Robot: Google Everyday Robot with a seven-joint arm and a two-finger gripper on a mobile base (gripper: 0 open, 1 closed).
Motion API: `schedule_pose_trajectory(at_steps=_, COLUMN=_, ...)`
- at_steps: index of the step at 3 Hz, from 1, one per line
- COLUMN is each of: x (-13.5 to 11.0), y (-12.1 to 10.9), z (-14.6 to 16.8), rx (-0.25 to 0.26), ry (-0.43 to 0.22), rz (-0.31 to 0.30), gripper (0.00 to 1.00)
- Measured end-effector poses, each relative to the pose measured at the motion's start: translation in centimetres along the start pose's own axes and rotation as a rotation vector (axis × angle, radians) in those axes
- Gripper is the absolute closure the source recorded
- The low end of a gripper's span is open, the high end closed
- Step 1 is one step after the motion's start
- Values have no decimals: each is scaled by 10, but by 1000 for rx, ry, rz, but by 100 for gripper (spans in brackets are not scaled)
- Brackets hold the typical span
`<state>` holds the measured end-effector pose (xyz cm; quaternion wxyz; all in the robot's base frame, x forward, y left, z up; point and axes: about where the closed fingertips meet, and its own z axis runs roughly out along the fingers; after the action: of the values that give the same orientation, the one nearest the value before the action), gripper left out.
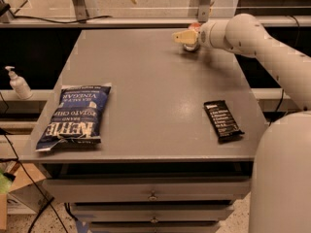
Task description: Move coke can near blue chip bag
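- Camera view: gripper (pixel 183 37) sits over the back-right part of the table (pixel 155 81), just inside the back edge.
- Arm (pixel 262 42) reaches in from the right, crossing the table's right edge.
- Can (pixel 194 26) is at the back right, right at the gripper. Only a red sliver shows above it and a silver part below it; the rest is hidden.
- Cannot tell if the gripper is open, closed or gripping the can.
- Bag (pixel 74 115) lies flat at the front left. Its left side is close to the left edge and its near corner almost reaches the front edge.
- Bag and can are well apart, at opposite ends of the table's diagonal.
- Grey tabletop shows all along that diagonal, from gripper to bag.
- Black wrapper (pixel 223 120) lies flat at the front right, close to the right edge and short of the front edge, off to the side of that diagonal.
- Open tabletop also shows to the right of the bag and behind it.
- Pump bottle (pixel 19 84) stands off the table, on a ledge past the left edge.
- Drawers (pixel 153 191) sit below the front edge, shut.
- Robot body (pixel 282 178) fills the lower right, beside the front-right corner.
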<state>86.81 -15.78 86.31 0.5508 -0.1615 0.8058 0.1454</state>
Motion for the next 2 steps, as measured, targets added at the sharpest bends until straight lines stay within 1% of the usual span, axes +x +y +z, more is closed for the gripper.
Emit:
schedule_pose_trajectory(at_steps=1, x=11, y=-3, z=10, rx=5, ry=32, rz=15, gripper=36)
schedule_pose_trajectory(at_steps=2, x=17, y=-2, z=9, rx=11, ry=49, rz=19, gripper=58)
